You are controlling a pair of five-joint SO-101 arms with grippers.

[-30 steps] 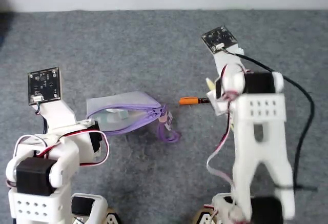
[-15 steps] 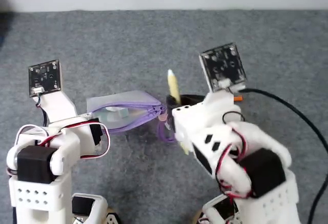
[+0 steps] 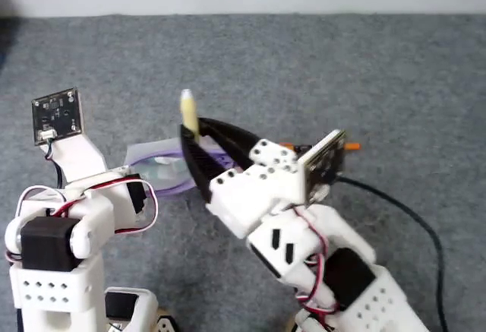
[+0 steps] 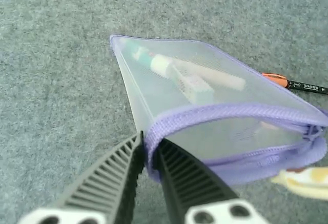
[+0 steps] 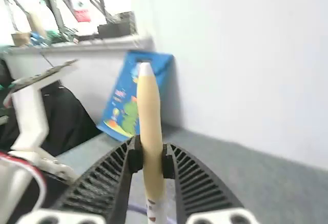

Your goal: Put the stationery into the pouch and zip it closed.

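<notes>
Grey felt covers the worktop point(image 3: 380, 66), where the left tool point(image 4: 148, 160) is clenched on the pouch point(image 4: 169, 106) rim, seemingly to steady its mouth. The right tool point(image 5: 150, 160) grips a cream pen point(image 5: 149, 106), pouch beneath it, likely for insertion.

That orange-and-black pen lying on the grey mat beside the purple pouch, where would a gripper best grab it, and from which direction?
Probably across the black barrel of the pen, coming straight down. It lies flat on the mat, so only its long sides are free, and its orange end sits close by the pouch, leaving little room there.
</notes>
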